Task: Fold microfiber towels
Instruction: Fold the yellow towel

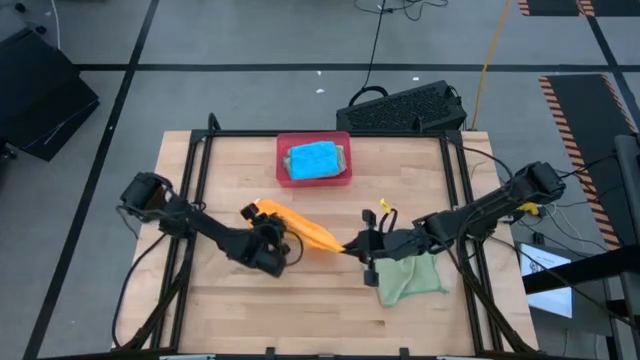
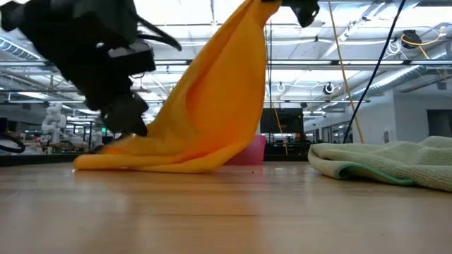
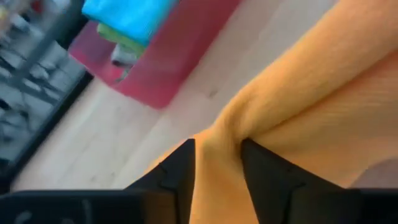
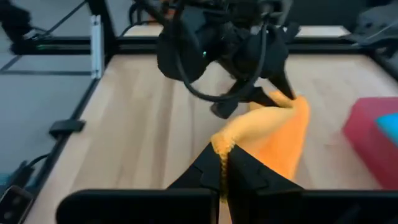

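At centre-left of the overhead frame, the left gripper [image 1: 268, 248] is closing on one end of the orange towel [image 1: 305, 230]; the right gripper [image 1: 362, 245], at centre, pinches the opposite corner, held high. Uneven pulling could tear that thin grip loose.

No text, label, brand, number or sign can be read in any view.
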{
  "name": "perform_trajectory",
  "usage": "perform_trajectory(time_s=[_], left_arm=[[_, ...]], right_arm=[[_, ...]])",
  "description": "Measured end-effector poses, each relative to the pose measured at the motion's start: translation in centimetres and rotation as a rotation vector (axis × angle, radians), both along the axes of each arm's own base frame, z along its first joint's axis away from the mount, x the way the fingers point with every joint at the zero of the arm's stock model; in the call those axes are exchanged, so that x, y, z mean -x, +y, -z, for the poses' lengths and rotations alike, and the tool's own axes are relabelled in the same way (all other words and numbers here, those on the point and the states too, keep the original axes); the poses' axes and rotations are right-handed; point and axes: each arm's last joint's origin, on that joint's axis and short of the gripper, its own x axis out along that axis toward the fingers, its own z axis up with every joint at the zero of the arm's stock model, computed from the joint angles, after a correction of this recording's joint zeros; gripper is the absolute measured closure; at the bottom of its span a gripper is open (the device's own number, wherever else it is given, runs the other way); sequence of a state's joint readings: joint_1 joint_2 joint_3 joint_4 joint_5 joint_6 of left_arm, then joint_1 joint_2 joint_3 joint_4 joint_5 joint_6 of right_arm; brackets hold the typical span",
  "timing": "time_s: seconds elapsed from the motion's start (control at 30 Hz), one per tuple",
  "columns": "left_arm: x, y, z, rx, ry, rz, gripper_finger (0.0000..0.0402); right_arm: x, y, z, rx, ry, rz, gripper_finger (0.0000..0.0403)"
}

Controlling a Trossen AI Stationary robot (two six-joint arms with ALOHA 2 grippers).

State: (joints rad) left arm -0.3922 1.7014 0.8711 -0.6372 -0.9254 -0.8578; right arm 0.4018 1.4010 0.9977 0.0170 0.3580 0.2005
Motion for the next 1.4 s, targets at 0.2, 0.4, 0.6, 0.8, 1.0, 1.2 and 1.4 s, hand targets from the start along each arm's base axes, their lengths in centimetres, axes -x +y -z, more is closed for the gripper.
perform_trajectory(time_s=[0.2, 0.4, 0.6, 0.8, 1.0, 1.2, 1.4], left_arm=[[-0.3, -1.5, -4.0, 0.199, -0.223, 0.108, 0.0291], [-0.1, -7.1, -7.2, 0.250, -0.512, 0.375, 0.0293], [-1.2, -10.3, -4.7, 0.204, -0.548, 0.474, 0.0292], [-3.2, -10.1, 0.3, 0.153, -0.516, 0.403, 0.0232], [-4.4, -8.8, 2.3, 0.079, -0.590, 0.250, 0.0144], [-5.4, -6.3, 3.3, 0.083, -0.579, 0.143, 0.0129], [-3.6, -6.6, 0.2, 0.120, -0.543, 0.154, 0.0217]], right_arm=[[-0.7, -0.3, 0.8, 0.038, -0.008, 0.105, 0.0399], [-1.9, -1.0, 1.9, 0.041, -0.001, 0.148, 0.0399], [-2.4, -1.7, 2.0, 0.054, -0.015, 0.164, 0.0399], [-2.5, -1.9, 2.1, 0.069, -0.005, 0.164, 0.0399], [-2.5, -1.9, 2.1, 0.074, -0.004, 0.162, 0.0399], [-2.4, -1.9, 2.1, 0.067, 0.003, 0.166, 0.0399], [-1.8, -1.5, 2.9, 0.062, 0.085, 0.157, 0.0399]])
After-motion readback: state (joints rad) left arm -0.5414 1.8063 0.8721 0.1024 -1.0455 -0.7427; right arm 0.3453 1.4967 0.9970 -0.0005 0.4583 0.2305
